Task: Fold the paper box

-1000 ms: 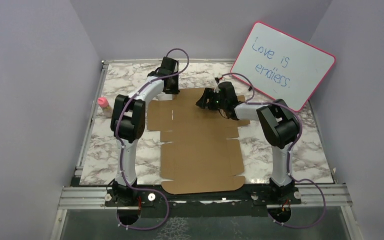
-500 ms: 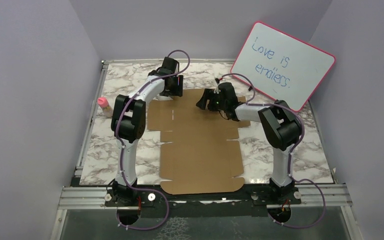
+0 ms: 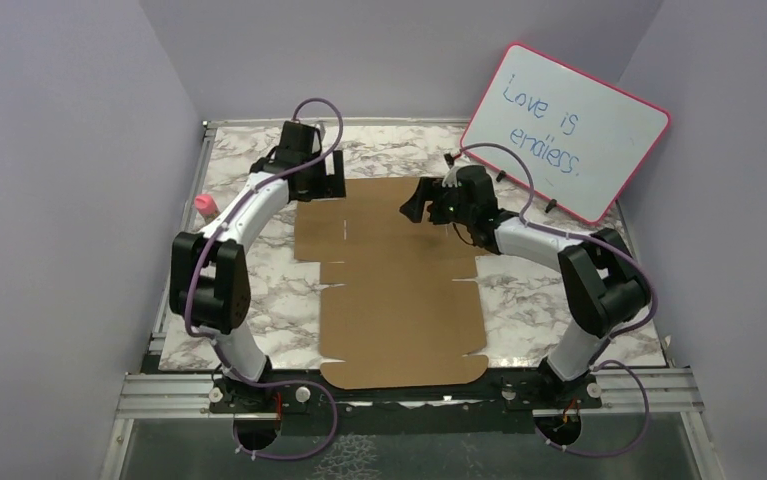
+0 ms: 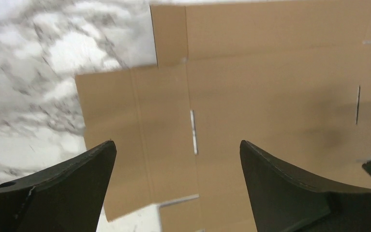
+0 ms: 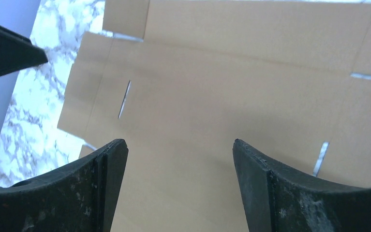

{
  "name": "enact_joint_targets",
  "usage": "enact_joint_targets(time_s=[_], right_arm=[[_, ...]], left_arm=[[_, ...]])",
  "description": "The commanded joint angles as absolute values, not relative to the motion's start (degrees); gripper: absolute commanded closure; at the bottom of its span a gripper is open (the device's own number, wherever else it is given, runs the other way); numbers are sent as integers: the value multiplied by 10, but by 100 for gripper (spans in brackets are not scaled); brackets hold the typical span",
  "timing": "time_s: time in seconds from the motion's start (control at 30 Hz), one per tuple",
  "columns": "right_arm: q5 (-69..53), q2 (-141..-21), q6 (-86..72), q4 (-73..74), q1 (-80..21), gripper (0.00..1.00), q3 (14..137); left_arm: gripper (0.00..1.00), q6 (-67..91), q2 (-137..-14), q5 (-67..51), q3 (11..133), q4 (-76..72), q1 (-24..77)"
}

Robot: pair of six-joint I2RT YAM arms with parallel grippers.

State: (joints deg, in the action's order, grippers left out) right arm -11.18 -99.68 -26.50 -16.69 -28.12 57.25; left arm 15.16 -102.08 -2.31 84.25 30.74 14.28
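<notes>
The paper box (image 3: 399, 290) is a flat brown die-cut sheet with flaps and slits, lying unfolded on the marble table. My left gripper (image 3: 325, 184) hovers over the sheet's far left corner. It is open, with nothing between the fingers. In the left wrist view the gripper (image 4: 177, 143) frames a slit in the box (image 4: 270, 72) below. My right gripper (image 3: 417, 208) hangs over the far middle of the sheet, also open and empty. In the right wrist view the gripper (image 5: 178, 141) has only bare box (image 5: 231, 72) beneath it.
A pink-framed whiteboard (image 3: 566, 130) leans against the back right wall. A small pink-capped object (image 3: 205, 205) stands near the table's left edge. Marble table (image 3: 579, 300) shows on both sides of the sheet. A metal rail (image 3: 659, 385) runs along the near edge.
My left gripper has opened wide and shifted left, its elbow swinging out to the left. The right gripper has opened further and its elbow has swung right. The sheet's far left corner now lies flat.
</notes>
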Motion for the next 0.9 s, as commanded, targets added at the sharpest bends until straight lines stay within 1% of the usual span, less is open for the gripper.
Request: enact_joint_targets(time_s=[0.0, 0.17, 0.27, 0.4, 0.53, 0.63, 0.73, 0.87], right_arm=[[-145, -956, -255, -158, -283, 14, 523], [-172, -913, -252, -180, -283, 13, 469], [-185, -894, -254, -177, -283, 13, 452], [-228, -894, -304, -229, -285, 14, 417], [-251, -919, -336, -272, -296, 13, 396], [-254, -938, -346, -291, -306, 14, 391], [-254, -954, -348, -296, -313, 14, 392], [-254, -972, -347, -296, -317, 15, 398]], left_arm=[[1, 182, -929, -98, 725, 254, 118], [1, 201, -840, -145, 620, 226, 84], [2, 212, -793, -152, 555, 210, 76], [3, 246, -755, -194, 470, 174, 75], [7, 280, -751, -241, 405, 131, 76], [11, 295, -756, -260, 379, 101, 75], [14, 297, -771, -269, 369, 85, 75], [15, 286, -796, -251, 385, 89, 74]])
